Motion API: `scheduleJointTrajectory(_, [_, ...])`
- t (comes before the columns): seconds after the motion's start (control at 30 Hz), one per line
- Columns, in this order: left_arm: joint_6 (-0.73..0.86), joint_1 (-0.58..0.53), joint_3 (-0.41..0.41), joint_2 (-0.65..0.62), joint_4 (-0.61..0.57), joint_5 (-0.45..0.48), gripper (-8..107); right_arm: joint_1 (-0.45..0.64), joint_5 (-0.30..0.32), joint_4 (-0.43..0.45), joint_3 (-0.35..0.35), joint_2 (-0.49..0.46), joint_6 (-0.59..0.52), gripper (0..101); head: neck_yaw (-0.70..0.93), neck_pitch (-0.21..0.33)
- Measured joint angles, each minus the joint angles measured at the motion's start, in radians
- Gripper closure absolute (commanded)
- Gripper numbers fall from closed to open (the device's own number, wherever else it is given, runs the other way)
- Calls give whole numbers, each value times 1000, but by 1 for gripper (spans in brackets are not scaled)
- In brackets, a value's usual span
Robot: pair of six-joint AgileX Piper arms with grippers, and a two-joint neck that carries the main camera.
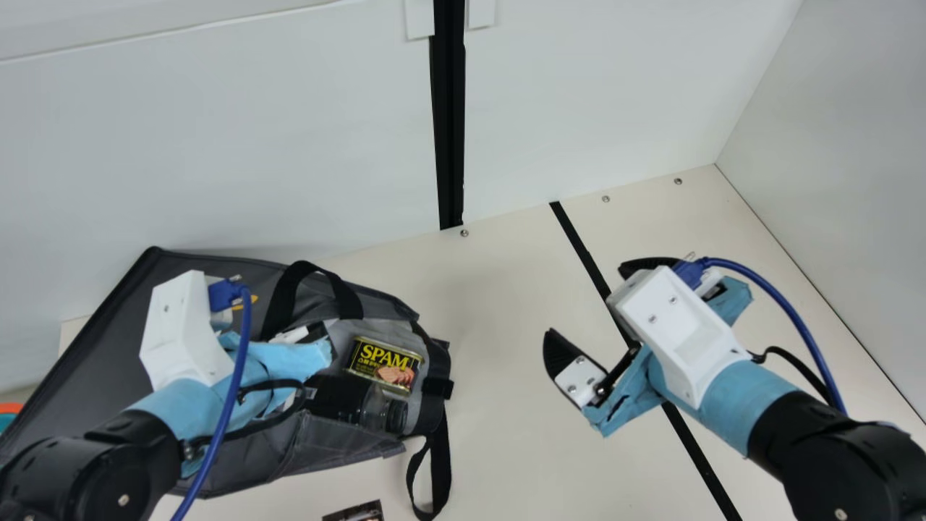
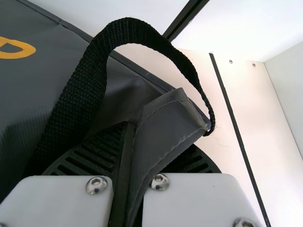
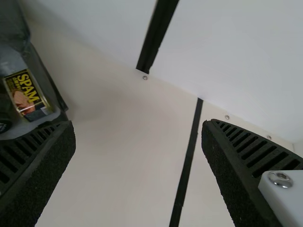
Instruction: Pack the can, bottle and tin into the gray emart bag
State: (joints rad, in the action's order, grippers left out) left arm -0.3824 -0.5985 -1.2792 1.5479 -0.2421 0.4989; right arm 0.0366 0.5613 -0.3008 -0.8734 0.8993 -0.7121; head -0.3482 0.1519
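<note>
In the main view my left gripper (image 1: 278, 365) is over the gray bag (image 1: 94, 347), which lies with its mouth toward the right. The left wrist view has that gripper (image 2: 130, 151) shut on a folded gray flap of the bag (image 2: 163, 118). Inside the mouth lie the tin (image 1: 385, 364) and, beside it, a dark bottle (image 1: 362, 407) with a black cap. A white and black item (image 1: 298, 334), partly hidden by the left arm, is my left gripper's finger. My right gripper (image 1: 599, 307) stands open right of the bag; its own view (image 3: 138, 124) shows nothing between the fingers, with the tin (image 3: 28, 95) beyond one finger.
A black strap (image 1: 440, 470) trails from the bag's mouth onto the table (image 1: 499, 434). A small dark packet (image 1: 354, 512) lies at the near edge. White walls (image 1: 289, 145) stand behind and at the right. An orange and teal object (image 1: 9, 414) shows far left.
</note>
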Motion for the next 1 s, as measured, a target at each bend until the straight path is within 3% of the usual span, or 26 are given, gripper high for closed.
scheduleJointTrajectory(0.43, [0,0,0,0,0,0,89,52,97,210,-77,-38,218,10,2,0])
scheduleJointTrajectory(1.0, [0,0,0,0,0,0,89,58,283,423,-178,-66,427,10,2,0])
